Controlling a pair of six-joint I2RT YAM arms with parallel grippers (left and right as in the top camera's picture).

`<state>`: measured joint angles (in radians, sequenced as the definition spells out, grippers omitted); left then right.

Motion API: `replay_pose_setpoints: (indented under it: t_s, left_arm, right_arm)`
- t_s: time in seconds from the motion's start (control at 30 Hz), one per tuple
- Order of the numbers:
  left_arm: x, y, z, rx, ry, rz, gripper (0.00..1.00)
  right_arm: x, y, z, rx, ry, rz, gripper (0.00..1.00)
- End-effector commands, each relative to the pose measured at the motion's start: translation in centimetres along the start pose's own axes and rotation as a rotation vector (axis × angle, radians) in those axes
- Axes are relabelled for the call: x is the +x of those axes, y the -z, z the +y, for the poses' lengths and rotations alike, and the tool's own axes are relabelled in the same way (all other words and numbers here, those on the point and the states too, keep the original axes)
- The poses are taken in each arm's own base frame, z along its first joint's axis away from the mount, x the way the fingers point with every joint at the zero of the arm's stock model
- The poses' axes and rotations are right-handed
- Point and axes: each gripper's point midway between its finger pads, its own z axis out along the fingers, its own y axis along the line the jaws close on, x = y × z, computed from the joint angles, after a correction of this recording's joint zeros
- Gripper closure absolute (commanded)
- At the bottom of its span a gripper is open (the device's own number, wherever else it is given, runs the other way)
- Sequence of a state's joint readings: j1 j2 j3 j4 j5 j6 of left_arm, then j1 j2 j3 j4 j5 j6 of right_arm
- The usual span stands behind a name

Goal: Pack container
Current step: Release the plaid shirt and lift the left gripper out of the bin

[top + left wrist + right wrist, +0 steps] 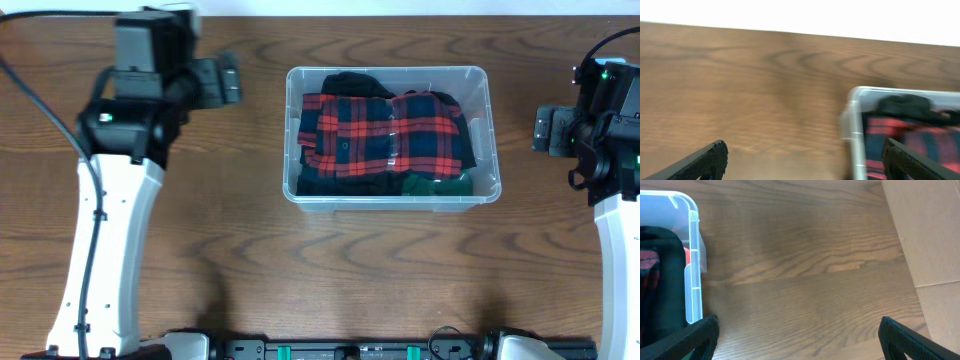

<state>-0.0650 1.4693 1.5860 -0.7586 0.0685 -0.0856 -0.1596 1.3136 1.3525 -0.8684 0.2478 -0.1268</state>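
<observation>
The clear plastic container [296, 190] stands at the table's middle back. It holds a folded red and navy plaid garment [385, 132], a black garment [350, 84] at the back and a green one [437, 184] at the front right. My left gripper [222, 82] is open and empty, left of the container's back corner. My right gripper [545, 130] is open and empty, right of the container. The left wrist view shows the container's corner [854, 125] and plaid [920, 137] between wide jaws [802, 157]. The right wrist view shows the container's wall [693, 280] beside wide jaws [797, 337].
The wooden table [250, 260] stretches in front of the container. A black rail [350, 349] runs along the front edge. In the right wrist view a cardboard-coloured surface [930, 230] lies past the table's edge.
</observation>
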Motion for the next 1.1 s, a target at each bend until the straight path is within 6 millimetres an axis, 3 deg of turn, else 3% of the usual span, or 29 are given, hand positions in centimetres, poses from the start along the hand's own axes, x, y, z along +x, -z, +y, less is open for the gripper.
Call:
replay_pose_setpoints:
  t_s: [0.0,0.17,0.87,1.07]
  left_arm:
    - [-0.9,0.6,2.4,-0.047,0.040,-0.020,0.02]
    - [-1.0,0.6,3.8,-0.072,0.062,-0.023,0.02]
    - [-1.0,0.6,3.8,-0.073,0.063,-0.022,0.02]
    - [0.1,1.3,3.8,-0.073,0.062,-0.015,0.02]
  right_arm:
    - [-0.3,0.4,-0.4,0.014,-0.024,-0.011,0.01]
    - [-0.3,0.4,-0.4,0.014,-0.024,-0.011,0.01]
    - [-0.3,0.4,-0.4,0.014,-0.024,-0.011,0.01]
    - [-0.3,0.4,-0.4,0.014,-0.024,-0.011,0.01]
